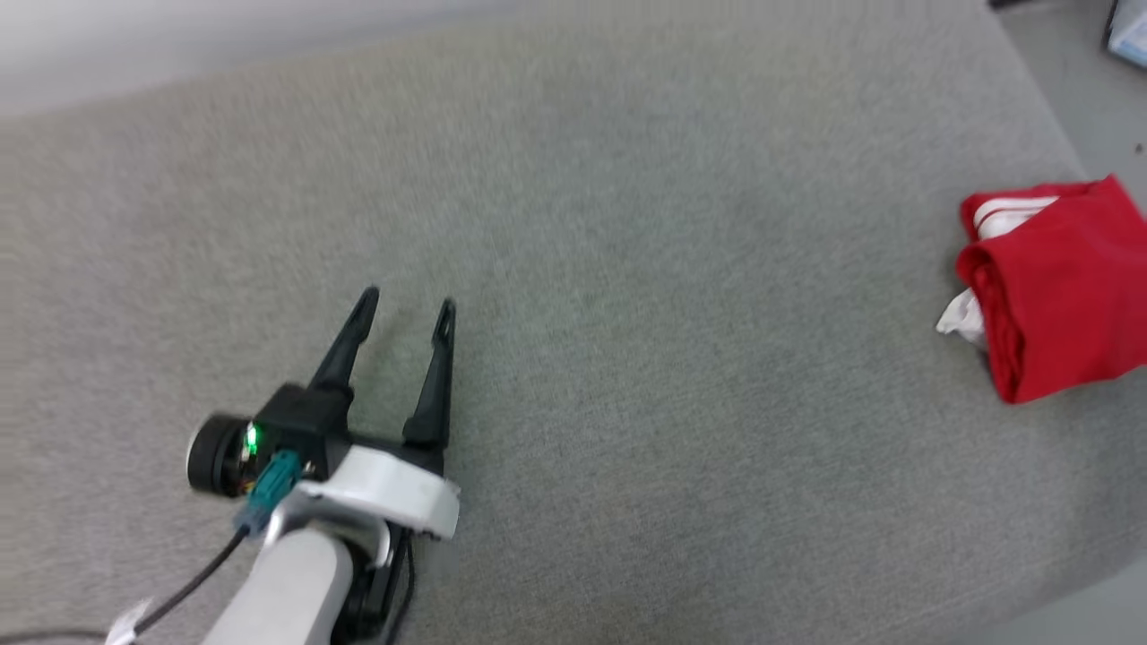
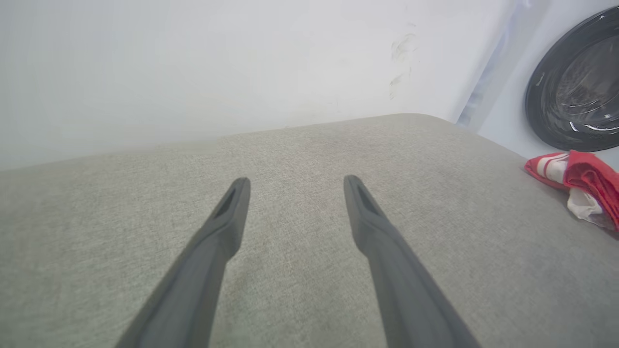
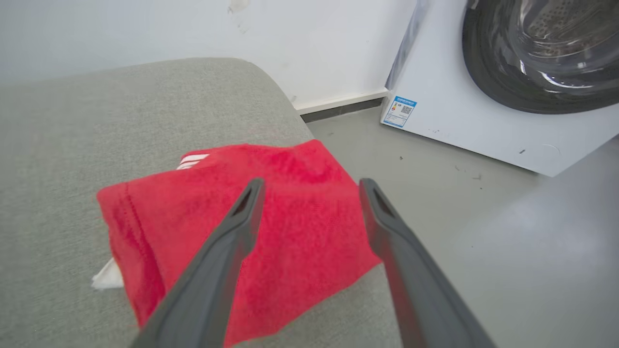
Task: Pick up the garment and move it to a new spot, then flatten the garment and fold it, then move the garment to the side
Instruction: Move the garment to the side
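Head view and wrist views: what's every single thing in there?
garment: one, red with white bits, folded at the cushion's right end
cushion: one, grey, big, under the garment
washing machine: one, white with dark round door, on the floor past the garment
floor: one, grey, right of the cushion
wall: one, white, behind the cushion
left fingers: two, dark, apart, over bare cushion
right fingers: two, dark, apart, over the garment

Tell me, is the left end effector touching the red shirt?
Apart. The head view shows the left end effector at lower left and the folded red shirt far right, with grey cushion between them.
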Tool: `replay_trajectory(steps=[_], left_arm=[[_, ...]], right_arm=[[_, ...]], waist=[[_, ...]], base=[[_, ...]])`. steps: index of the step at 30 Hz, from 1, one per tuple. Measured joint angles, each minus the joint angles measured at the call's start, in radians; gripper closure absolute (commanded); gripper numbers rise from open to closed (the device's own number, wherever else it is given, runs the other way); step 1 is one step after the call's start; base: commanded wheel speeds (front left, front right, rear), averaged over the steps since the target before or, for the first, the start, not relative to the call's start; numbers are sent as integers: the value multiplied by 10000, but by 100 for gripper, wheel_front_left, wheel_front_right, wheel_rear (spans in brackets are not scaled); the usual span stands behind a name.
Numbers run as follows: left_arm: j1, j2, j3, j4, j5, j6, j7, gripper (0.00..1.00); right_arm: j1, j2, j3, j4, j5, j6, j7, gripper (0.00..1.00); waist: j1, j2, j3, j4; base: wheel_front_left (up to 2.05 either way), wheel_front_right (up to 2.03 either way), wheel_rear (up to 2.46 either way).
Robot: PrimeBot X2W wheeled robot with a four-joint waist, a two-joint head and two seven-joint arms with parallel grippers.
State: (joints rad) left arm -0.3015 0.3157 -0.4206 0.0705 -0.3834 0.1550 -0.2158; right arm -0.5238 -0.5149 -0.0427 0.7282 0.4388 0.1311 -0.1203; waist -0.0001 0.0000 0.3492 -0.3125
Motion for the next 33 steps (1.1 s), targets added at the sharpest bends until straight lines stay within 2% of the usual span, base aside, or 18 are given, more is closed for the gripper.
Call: replay_trajectory(steps=[8, 14, 25, 33], left_arm=[[1198, -171, 332, 150, -439, 313, -263, 0], [1688, -182, 502, 314, -577, 391, -347, 0], [2413, -84, 1392, 508, -709, 754, -439, 0], [3411, 81, 1628, 472, -671, 677, -443, 0]], right_arm=[[2392, 1262, 192, -2265, -562, 0, 362, 0], [3562, 2307, 215, -4289, -991, 2, 656, 0], [4744, 3331, 67, -6773, -1881, 0, 871, 0], [5821, 3822, 15, -7657, -2305, 0, 1275, 0]], waist=[[-1, 0, -1551, 246], [-2, 0, -2186, 937], [-1, 0, -2842, 2342], [-1, 0, -3587, 2701]], base=[[0, 0, 0], [0, 0, 0], [0, 0, 0], [0, 0, 0]])
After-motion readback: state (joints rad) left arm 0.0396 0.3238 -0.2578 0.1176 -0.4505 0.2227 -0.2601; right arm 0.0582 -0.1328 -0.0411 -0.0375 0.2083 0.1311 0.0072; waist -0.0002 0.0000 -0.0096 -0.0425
